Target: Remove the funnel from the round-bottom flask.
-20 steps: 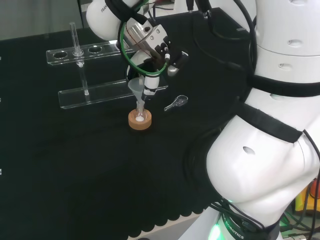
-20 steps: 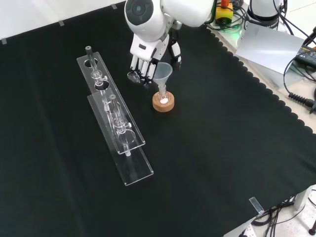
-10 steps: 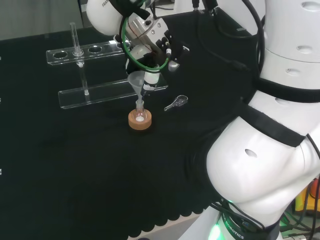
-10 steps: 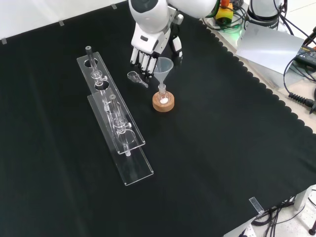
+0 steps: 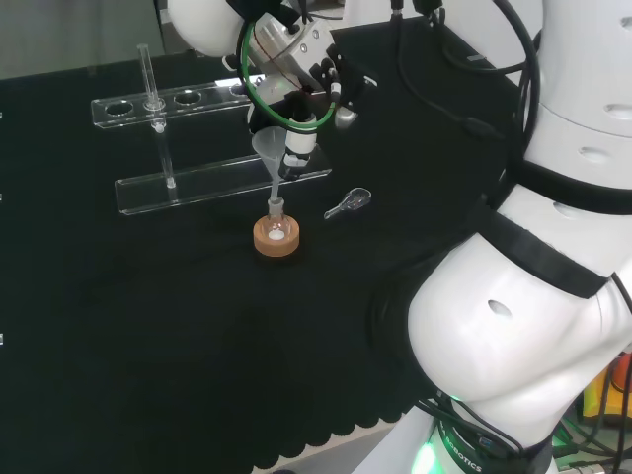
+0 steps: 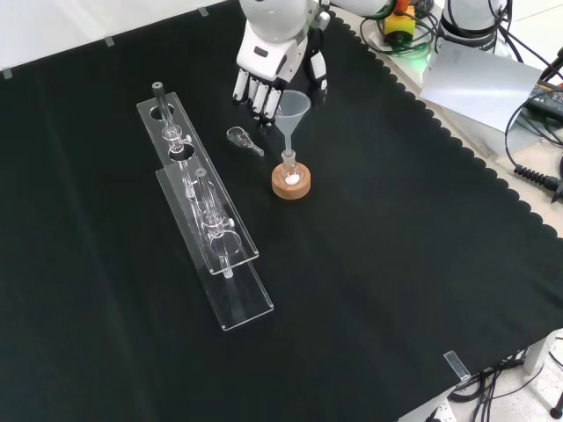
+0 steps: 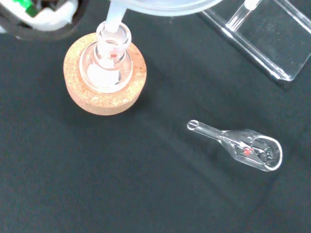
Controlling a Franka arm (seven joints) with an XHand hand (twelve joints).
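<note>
Clearly the black and white hand [image 6: 268,75] pinches the clear plastic funnel [image 6: 293,110] by its cone, its stem just at the neck of the small round-bottom glass flask [image 6: 288,172] on the cork ring stand [image 6: 290,184], near the surface's far edge in the front view. Lifting straight up seems best. Open cloth lies right of the flask; a clear scoop [image 6: 244,139] and clear rack [image 6: 204,214] lie left.
</note>
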